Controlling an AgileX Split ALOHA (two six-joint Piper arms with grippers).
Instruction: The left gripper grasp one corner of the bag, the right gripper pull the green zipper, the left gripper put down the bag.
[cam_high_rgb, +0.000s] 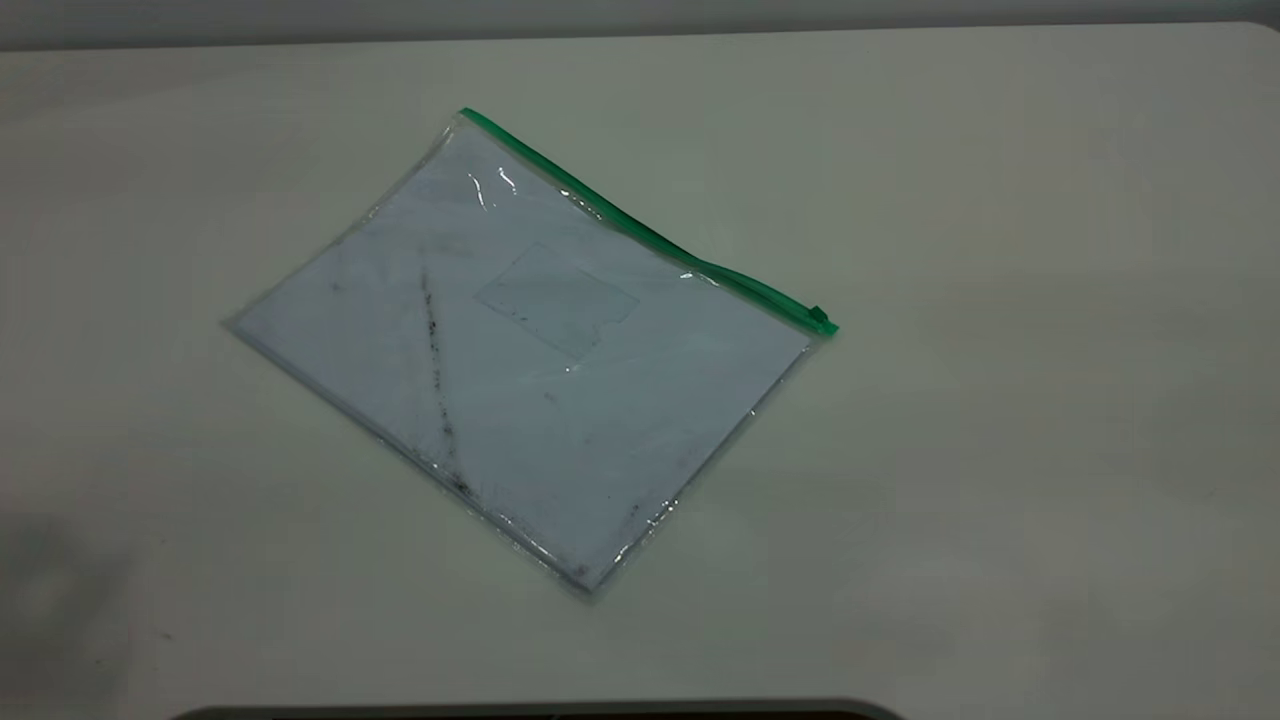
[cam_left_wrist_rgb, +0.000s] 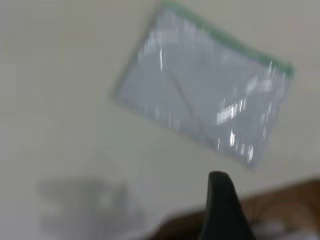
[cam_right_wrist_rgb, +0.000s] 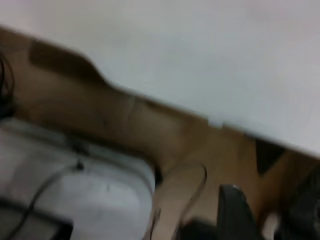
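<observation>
The bag (cam_high_rgb: 530, 350) lies flat on the white table (cam_high_rgb: 1000, 450), a clear pouch with a white sheet, a dark diagonal smudge line and a small card pocket. The green zipper (cam_high_rgb: 640, 225) runs along its far long edge, with the slider tab (cam_high_rgb: 818, 318) at the right-hand end. Neither gripper shows in the exterior view. In the left wrist view, a black part of the left gripper (cam_left_wrist_rgb: 222, 210) hangs well off the bag (cam_left_wrist_rgb: 205, 95), near the table's edge. In the right wrist view, a black part of the right gripper (cam_right_wrist_rgb: 232, 212) is off the table, with no bag in sight.
The right wrist view shows the table's edge (cam_right_wrist_rgb: 200, 50), brown floor and a pale box with cables (cam_right_wrist_rgb: 75, 195) below it. A faint shadow (cam_high_rgb: 60, 580) lies on the table's front left. A dark rim (cam_high_rgb: 540, 712) shows at the front edge.
</observation>
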